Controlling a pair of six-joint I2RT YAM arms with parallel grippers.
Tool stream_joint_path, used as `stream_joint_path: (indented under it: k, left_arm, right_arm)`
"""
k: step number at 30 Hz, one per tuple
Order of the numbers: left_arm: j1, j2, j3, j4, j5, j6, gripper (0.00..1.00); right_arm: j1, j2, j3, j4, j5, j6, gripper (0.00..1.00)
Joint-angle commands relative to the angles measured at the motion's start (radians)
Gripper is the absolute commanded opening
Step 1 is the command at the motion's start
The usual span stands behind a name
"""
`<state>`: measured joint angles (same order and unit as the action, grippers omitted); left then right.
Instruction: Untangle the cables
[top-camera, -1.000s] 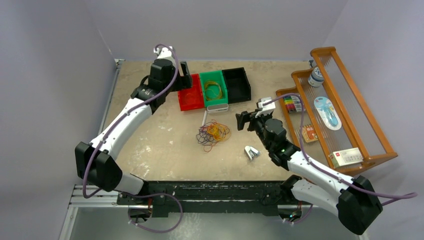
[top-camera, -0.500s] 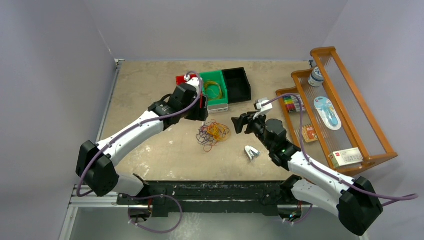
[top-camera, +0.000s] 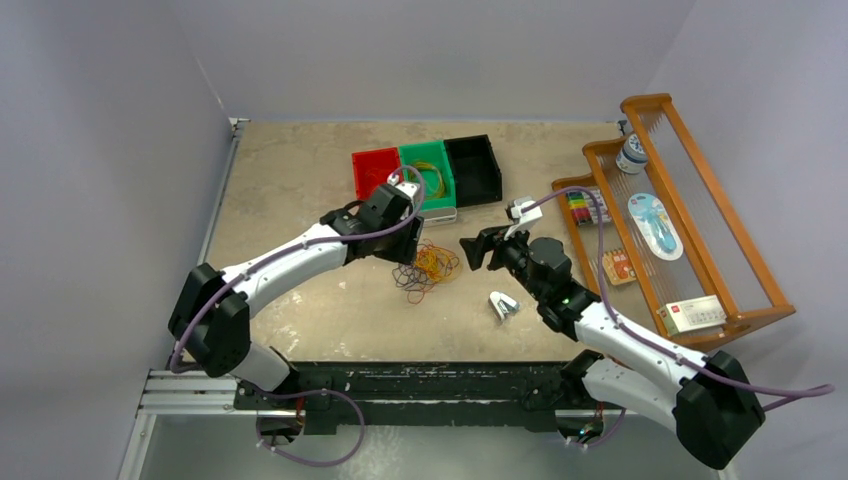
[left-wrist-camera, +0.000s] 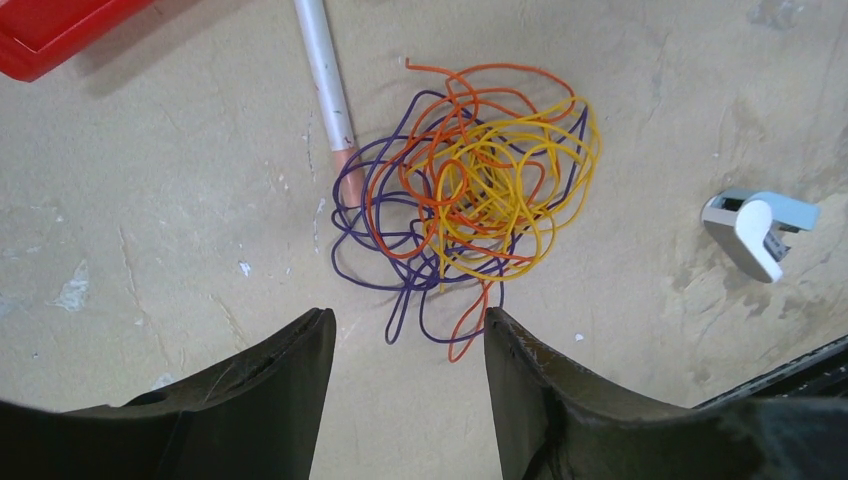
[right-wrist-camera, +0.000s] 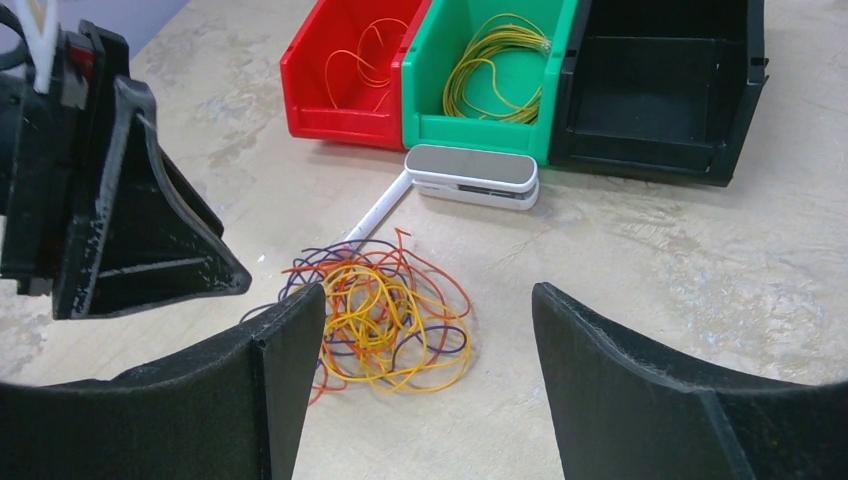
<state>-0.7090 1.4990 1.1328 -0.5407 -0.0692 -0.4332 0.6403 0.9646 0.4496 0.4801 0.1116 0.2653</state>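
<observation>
- On the desk, most cables lie knotted; the red bin and green bin each hold one strand.
- Both left tool and right tool gape apart, empty.

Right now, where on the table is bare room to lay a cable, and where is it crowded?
Bare: the table left of the red bin, and the near strip left of the white clip. Crowded: around the cable tangle, between pen, left tool and right tool.
</observation>
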Motion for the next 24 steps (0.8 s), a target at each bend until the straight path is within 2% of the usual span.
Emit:
stream_joint_path:
  k: [1, 24]
  left_arm:
    - [-0.012, 0.018, -0.004, 0.023, -0.030, 0.027, 0.56]
    - [-0.015, 0.082, 0.006, -0.002, -0.001, 0.108, 0.53]
  right_arm:
    - [-0.002, 0.010, 0.001, 0.044, -0.016, 0.016, 0.77]
    - [-0.003, 0.033, -0.001, 0.062, -0.026, 0.017, 0.77]
